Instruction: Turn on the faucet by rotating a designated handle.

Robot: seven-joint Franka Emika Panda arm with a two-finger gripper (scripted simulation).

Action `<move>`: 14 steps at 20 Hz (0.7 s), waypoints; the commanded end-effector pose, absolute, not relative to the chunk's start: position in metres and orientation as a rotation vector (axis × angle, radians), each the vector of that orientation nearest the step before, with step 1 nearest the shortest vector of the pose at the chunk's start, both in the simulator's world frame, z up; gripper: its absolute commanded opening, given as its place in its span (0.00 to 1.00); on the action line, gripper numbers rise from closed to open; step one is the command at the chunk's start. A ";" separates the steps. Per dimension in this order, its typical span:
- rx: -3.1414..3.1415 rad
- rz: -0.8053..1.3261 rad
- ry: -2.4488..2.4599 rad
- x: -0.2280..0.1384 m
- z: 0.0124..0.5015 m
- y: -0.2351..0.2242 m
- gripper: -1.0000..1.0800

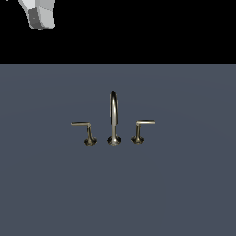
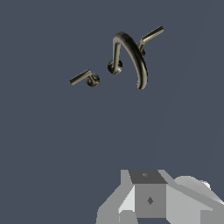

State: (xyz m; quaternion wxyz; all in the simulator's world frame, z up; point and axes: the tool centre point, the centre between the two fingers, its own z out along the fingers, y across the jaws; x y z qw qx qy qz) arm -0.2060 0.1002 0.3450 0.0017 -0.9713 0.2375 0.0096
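Seen in the exterior view, going from that view's left to its right: first a pale grey piece of the arm [image 1: 40,14] at the upper left corner of the picture, above and beyond the far edge of the dark grey-blue tabletop [image 1: 118,193]; then, near the middle of that tabletop, the handle [image 1: 83,130], an L-shaped lever on a flared stem with its flat arm running off toward the exterior view's left; then the arched spout [image 1: 113,115] of the faucet, standing upright on its flared base; last, the mirror-image lever [image 1: 142,129], its arm running toward the exterior view's right. All three in one row, near each other but apart, none touched by anything. In the wrist view, only the grey fingers of the gripper [image 2: 148,199] at the picture's edge, fingertips in frame, but cannot tell whether spread or pressed together; nothing visibly held. Well apart from the handle [image 2: 85,78], with bare tabletop between. Judged from both views: approach not yet made, task at its start. Key relation for the coming move: handle lying down and forward from the claw, toward the tabletop's middle, its long axis level and parallel to the row of fittings. Likely need: descend toward the lever's free end, fingers across that axis, clear of the spout just beside it.
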 end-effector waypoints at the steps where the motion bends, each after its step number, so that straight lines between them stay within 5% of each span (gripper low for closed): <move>1: -3.025 0.029 0.829 -0.198 0.331 0.109 0.00; 14: -2.886 0.025 1.217 -0.149 0.266 0.142 0.00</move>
